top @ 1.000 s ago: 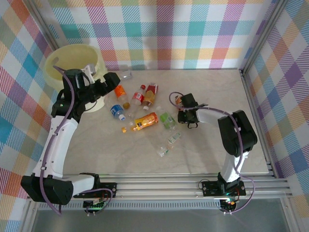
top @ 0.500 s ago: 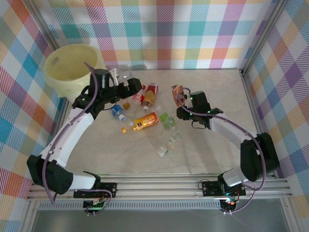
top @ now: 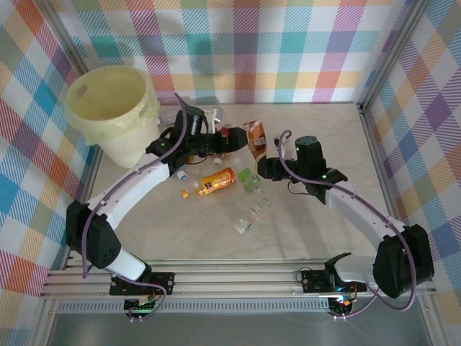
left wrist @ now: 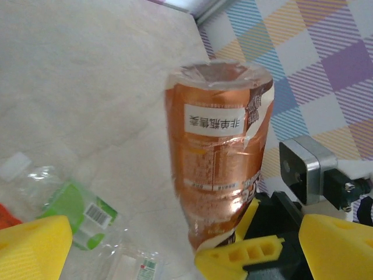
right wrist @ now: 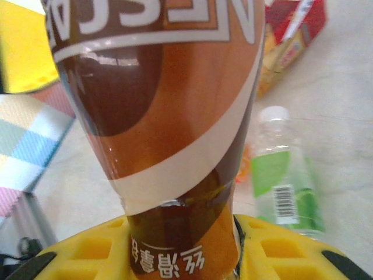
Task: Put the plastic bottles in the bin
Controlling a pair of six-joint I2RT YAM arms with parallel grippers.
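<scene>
Bottles of crushed clear plastic lie nearest the arm bases on the pale marbled table. Just beyond them an orange-labelled plastic bottle rests on its side, with a green-labelled clear bottle close beside it. Farther back, the right gripper holds a brown-and-orange labelled plastic bottle up off the table. Its yellow fingers are clamped on the narrow neck end, as the right wrist view shows close up, with a red-labelled bottle lying beyond. The left wrist view gives the other side of the held bottle: a white sticker with dark characters, a glossy creased label and the wide base pointing away. That view also shows the left gripper spread wide, its yellow fingers apart on either side of the bottle. Whether they touch it cannot be told. From above, the two grippers meet just beside each other. Farthest off, in the left corner, stands the large cream-yellow round plastic bin, well apart from the held bottle.
</scene>
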